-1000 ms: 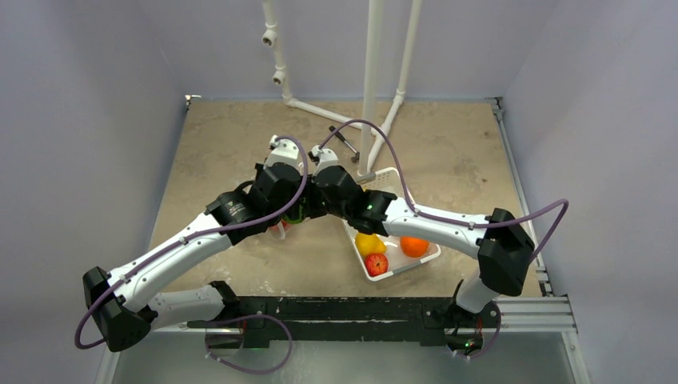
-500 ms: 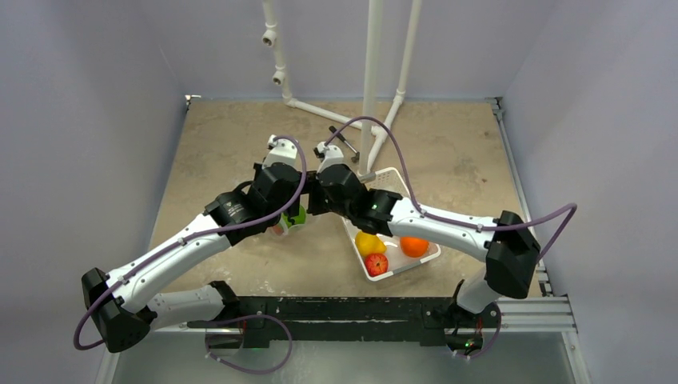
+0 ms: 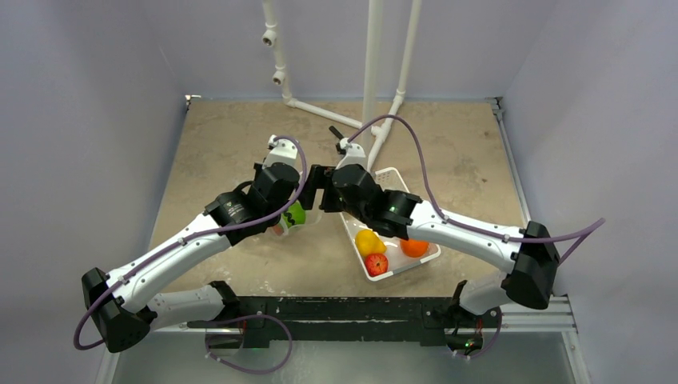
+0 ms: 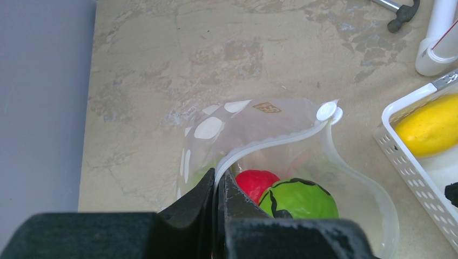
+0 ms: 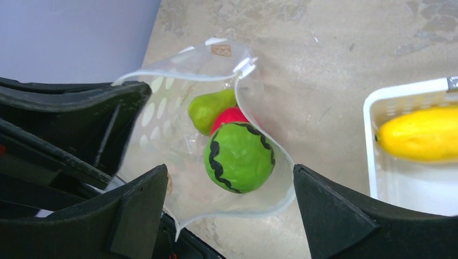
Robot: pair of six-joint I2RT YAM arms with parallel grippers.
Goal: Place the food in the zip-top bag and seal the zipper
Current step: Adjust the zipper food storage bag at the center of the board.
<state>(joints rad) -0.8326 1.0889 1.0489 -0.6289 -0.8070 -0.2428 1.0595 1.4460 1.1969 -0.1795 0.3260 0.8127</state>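
Bag [image 4: 216,127] stands open on the counter [image 4: 162,65] beside the tray [image 4: 411,170], containing green and red fruit [image 5: 239,156]. Left jaws are clenched on its mouth strip [image 4: 281,137]; right jaws are spread wide above the opening.

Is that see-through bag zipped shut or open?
Open. The zip-top bag's zipper strips curve wide apart, and a striped green fruit shows through the gaping mouth.

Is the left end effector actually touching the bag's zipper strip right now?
Touching. The left wrist view shows the left end effector shut on the zipper of the zip-top bag, with the strip running in between its fingertips.
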